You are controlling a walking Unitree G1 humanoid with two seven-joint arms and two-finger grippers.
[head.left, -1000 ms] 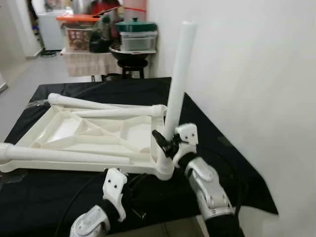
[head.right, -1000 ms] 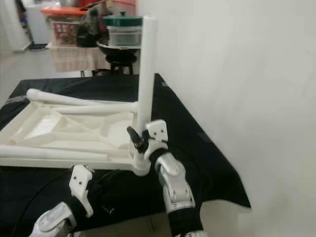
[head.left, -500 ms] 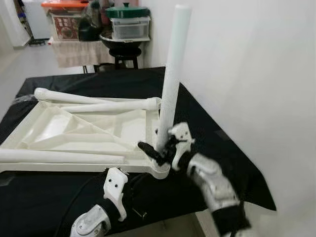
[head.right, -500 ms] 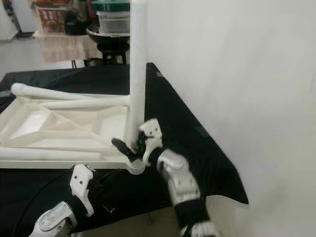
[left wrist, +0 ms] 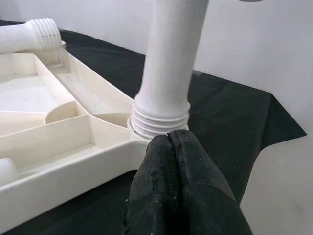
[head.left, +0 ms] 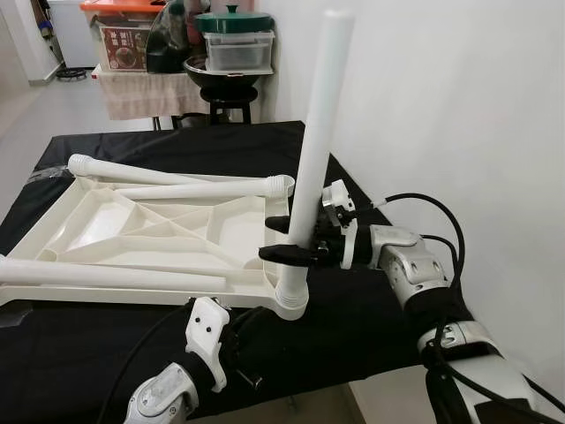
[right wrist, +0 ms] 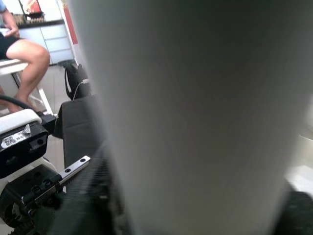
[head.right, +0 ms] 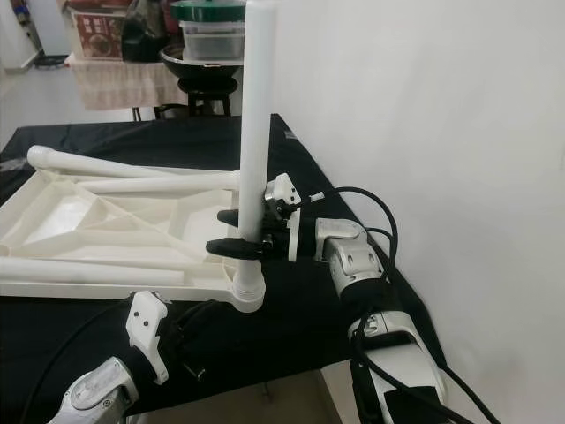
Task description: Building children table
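Observation:
The white children's tabletop lies upside down on the black-covered table. One white leg stands upright in the near right corner socket. My right gripper reaches in from the right, its black fingers clamped on either side of this leg just above the socket. Very close in the right wrist view is the leg. My left gripper is shut and empty, its tips just below the leg's threaded base. Two more legs lie across the far side, and one leg lies along the near edge.
A white wall stands close on the right. The table's near edge is just before me. Behind the table, a stool holds a wok and lidded containers. A seated person's leg is in the right wrist view.
My right arm has swung out from below the leg to its right side, so the gripper now holds it level from the right. The leg stays upright. The camera shifted slightly.

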